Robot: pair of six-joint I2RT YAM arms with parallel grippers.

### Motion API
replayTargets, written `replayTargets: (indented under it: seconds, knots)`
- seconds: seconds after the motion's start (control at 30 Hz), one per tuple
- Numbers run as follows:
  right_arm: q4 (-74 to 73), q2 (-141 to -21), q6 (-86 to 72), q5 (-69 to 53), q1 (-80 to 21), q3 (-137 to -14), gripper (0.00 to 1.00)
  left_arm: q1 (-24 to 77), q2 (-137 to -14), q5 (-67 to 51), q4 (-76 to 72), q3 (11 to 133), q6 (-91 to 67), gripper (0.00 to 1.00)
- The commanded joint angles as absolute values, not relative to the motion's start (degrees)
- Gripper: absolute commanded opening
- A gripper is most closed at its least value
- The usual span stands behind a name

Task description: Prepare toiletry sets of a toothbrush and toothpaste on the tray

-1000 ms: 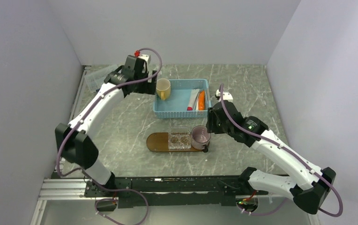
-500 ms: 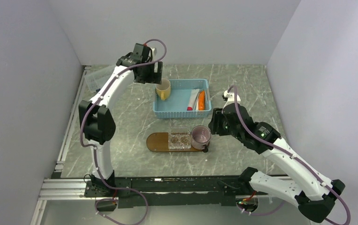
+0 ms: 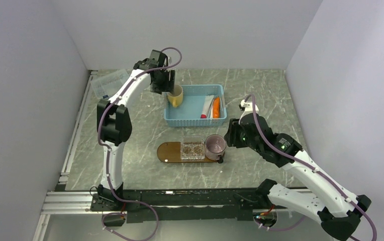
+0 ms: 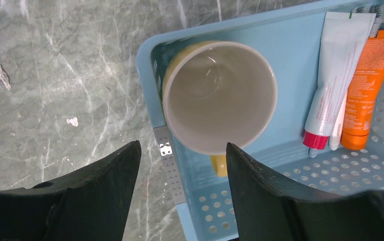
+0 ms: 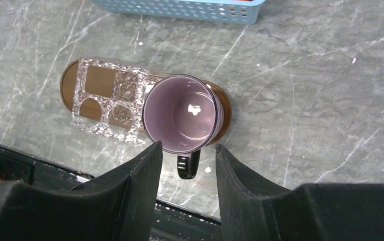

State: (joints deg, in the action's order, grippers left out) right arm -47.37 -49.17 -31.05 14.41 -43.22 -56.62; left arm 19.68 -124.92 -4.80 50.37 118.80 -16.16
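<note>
Left gripper [image 4: 182, 149] hangs with jaws spread and empty over the glossy yellow mug [image 4: 215, 95]. The mug stands in the light-blue perforated basket [image 4: 147, 50] toward the far edge, centre.

Judgement: mug pick-up is in hand. Lower one finger inside the rim and one outside, clear of the basket wall.

The toothbrush [image 4: 337, 131], a thin white stick, lies in the basket between the white tube [image 4: 336, 60] and the orange tube [image 4: 371, 85].

Right gripper [image 5: 187, 148], jaws spread, is above the purple mug [image 5: 182, 113] on the wood-look tray [image 5: 69, 83] toward the near edge.
</note>
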Motion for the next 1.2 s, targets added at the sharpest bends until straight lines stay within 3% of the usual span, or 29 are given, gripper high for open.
replayTargets:
  seconds: [0.0, 1.17]
  knots:
    - [-46.9, -47.7, -30.4, 14.0, -43.5, -55.5, 0.45, 19.2, -125.4, -6.0, 50.1, 122.7, -17.0, 0.66]
    - [-44.6, -47.6, -29.8, 13.3, -43.4, -52.0, 0.45, 19.2, -131.5, -7.2, 47.7, 125.1, -19.3, 0.29]
